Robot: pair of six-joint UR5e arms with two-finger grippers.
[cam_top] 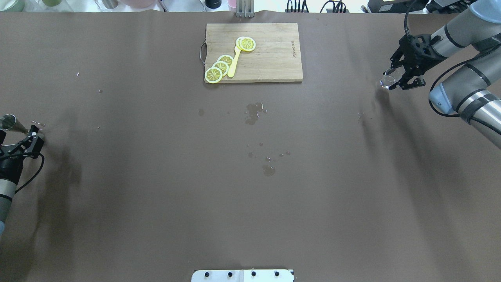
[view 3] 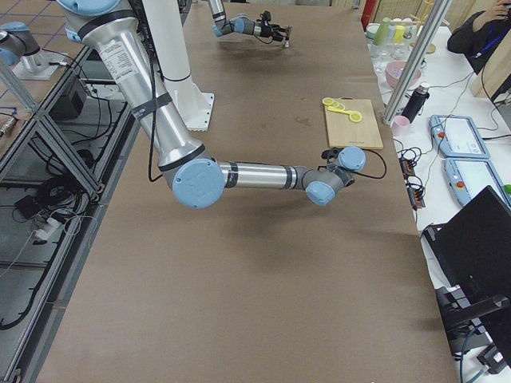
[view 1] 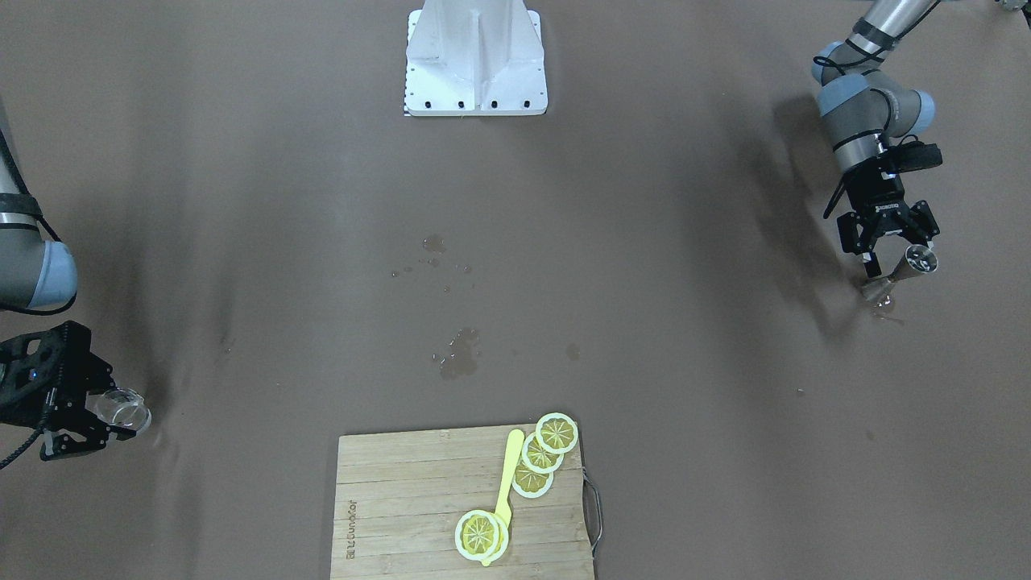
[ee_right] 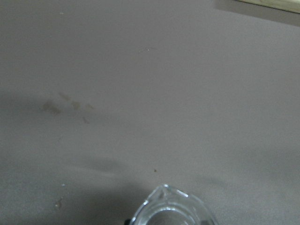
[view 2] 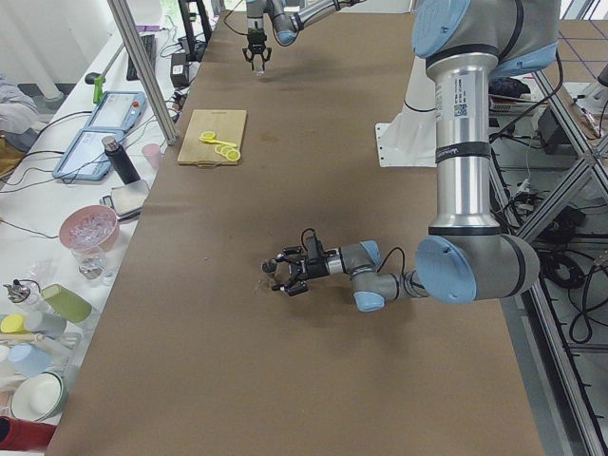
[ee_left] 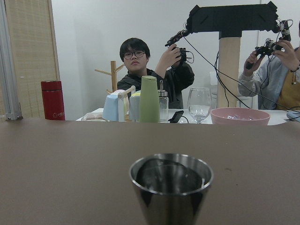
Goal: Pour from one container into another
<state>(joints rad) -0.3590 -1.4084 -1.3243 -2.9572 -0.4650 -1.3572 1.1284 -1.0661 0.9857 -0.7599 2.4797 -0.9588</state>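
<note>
The steel jigger (view 1: 900, 274) stands upright on the brown table near the robot's left end; it also shows in the overhead view as the jigger (cam_top: 17, 126). My left gripper (view 1: 896, 256) lies level just behind it, open, its fingers spread to either side without closing on it. The left wrist view looks straight at the jigger's rim (ee_left: 170, 174). At the far right end, my right gripper (view 1: 117, 409) is shut on the small clear glass (view 1: 129, 411), held tilted above the table. The glass (cam_top: 388, 81) shows in the overhead view, and its rim (ee_right: 169, 210) at the right wrist view's bottom edge.
A wooden cutting board (cam_top: 270, 55) with lemon slices (cam_top: 219, 67) and a yellow utensil (cam_top: 233, 64) lies at the operators' edge. Wet patches (cam_top: 253, 111) mark the table's middle, and a small puddle (view 1: 886, 310) lies by the jigger. The white robot base (view 1: 475, 60) stands behind.
</note>
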